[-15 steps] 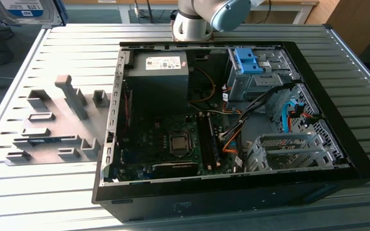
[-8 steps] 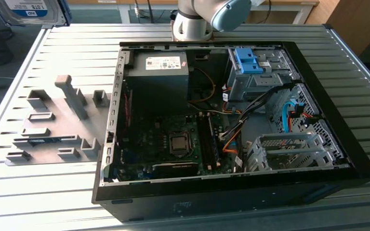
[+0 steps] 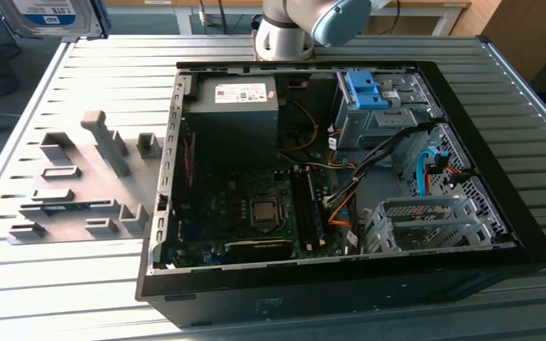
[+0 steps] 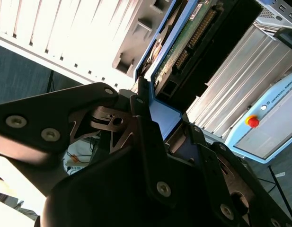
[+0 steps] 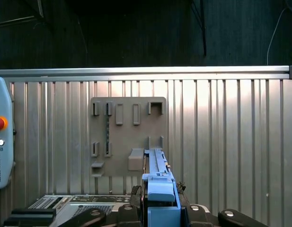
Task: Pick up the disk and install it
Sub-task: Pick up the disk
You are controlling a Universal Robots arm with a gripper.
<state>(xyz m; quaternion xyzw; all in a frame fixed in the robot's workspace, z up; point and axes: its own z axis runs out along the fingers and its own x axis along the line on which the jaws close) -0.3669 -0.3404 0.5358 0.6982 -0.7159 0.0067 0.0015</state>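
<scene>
Second wrist view: pincer (image 4: 165, 124) clamps the disk (image 4: 178, 51) by its blue-framed end, long axis running straight out from the grip.

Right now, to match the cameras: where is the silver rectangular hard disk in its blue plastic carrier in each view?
Exterior view: silver hard disk, label showing, the exterior view's upper left corner.
Second wrist view: circuit-board side, clamped in the end effector.
First wrist view: edge-on, carrier facing the camera.
Shared landmark: ribbed metal table.
</scene>
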